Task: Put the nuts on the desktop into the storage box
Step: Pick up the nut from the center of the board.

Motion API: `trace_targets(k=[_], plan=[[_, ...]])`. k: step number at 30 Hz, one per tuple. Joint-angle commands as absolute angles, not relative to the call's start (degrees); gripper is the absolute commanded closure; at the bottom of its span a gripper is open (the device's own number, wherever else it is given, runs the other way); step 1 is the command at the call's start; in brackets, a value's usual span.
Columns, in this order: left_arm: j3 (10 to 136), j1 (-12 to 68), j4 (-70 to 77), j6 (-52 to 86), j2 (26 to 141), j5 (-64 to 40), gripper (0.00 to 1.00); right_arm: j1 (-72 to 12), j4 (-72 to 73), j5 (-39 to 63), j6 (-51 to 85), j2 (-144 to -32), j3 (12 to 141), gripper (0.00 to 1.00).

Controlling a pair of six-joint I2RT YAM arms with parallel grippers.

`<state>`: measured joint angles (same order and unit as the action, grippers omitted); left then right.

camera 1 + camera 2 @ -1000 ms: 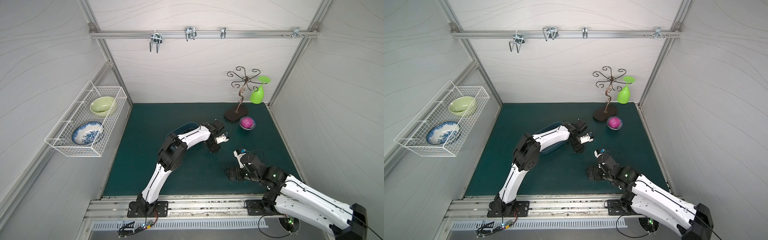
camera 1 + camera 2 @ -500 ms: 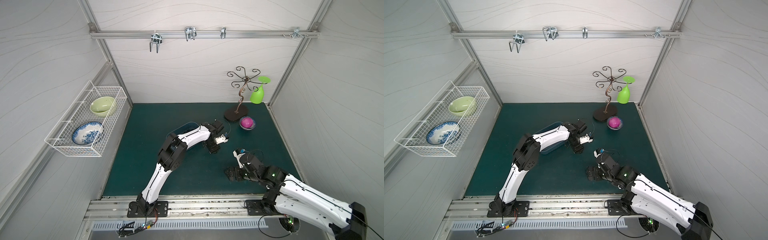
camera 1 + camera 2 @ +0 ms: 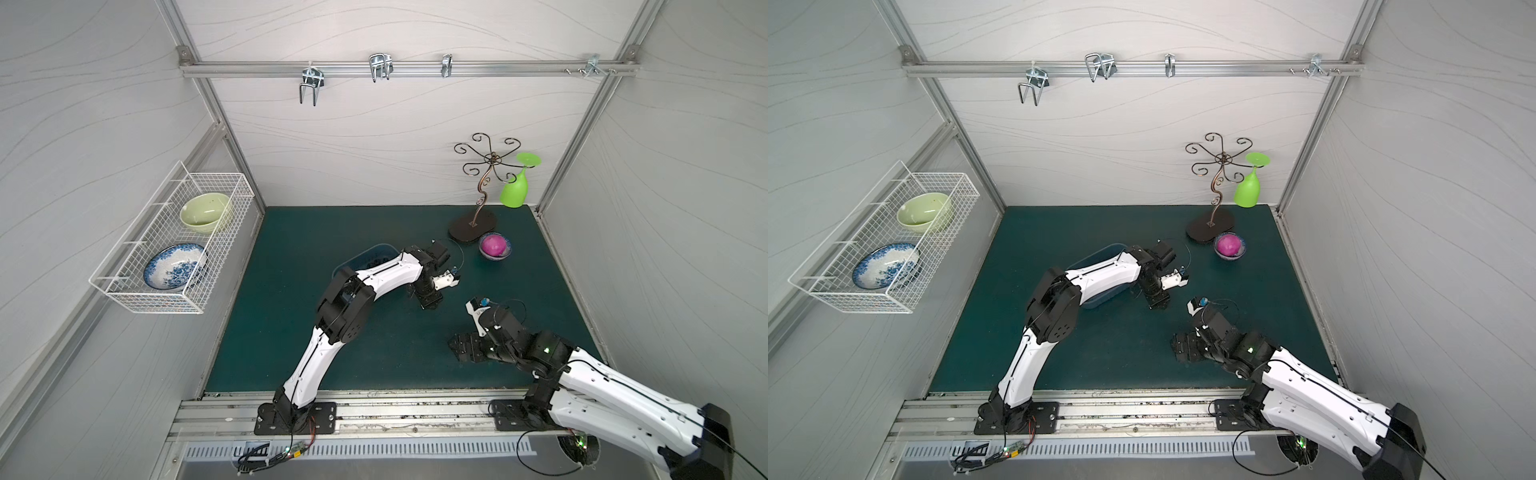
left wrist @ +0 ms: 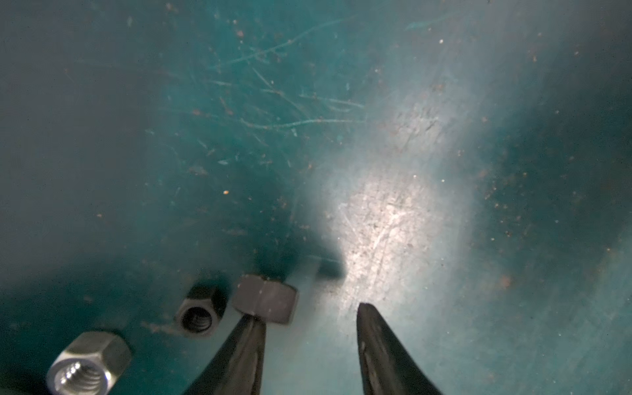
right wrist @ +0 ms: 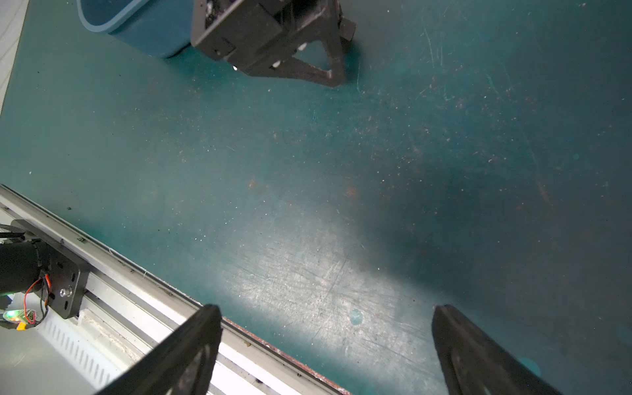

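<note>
While the left gripper (image 4: 307, 313) stands low over the desktop (image 4: 307, 102), its two tapered black fingers are parted, with bare surface between them and nothing gripped. One black nut (image 4: 265, 301), hexagonal, slightly blurred and lying with its flats toward the wrist camera, touches the tip of one finger from outside the gap. Just beside it, a second black nut (image 4: 200, 313) sits with its threaded bore facing up. A silver nut (image 4: 89, 367), shiny and also threaded, lies near these two. The desktop is matte teal, finely scratched and speckled with rust-coloured flecks. The storage box (image 5: 143, 30), a smooth blue-grey plastic tub with a rolled rim and rounded corners, stands just beside the left gripper and lies partly under that arm in both top views. The right gripper (image 5: 326, 307) is spread wide and empty above bare desktop near the aluminium front rail (image 5: 136, 284).
</note>
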<state>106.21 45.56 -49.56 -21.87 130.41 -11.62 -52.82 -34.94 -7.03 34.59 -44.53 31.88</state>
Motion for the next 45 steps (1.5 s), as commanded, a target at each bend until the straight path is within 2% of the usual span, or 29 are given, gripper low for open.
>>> trace_targets(k=[1,14,21,37,45], plan=[[106.6,46.5,-48.8,-21.4,128.1,-13.2,0.53,-53.2,-34.9,-7.8,34.9,-44.6,33.1,0.01],[106.6,46.5,-49.0,-21.4,125.6,-12.5,0.52,-53.2,-34.3,-7.4,34.4,-46.2,34.2,0.01],[106.9,46.6,-46.9,-19.6,126.6,-9.8,0.41,-53.4,-34.2,-7.3,34.1,-47.1,34.8,0.01],[114.8,45.8,-48.7,-21.8,135.1,-8.8,0.44,-54.4,-34.7,-7.1,33.6,-48.0,35.0,0.01],[115.5,44.7,-48.9,-21.6,137.0,-9.2,0.45,-54.8,-35.8,-13.2,30.3,-49.1,38.0,0.01]])
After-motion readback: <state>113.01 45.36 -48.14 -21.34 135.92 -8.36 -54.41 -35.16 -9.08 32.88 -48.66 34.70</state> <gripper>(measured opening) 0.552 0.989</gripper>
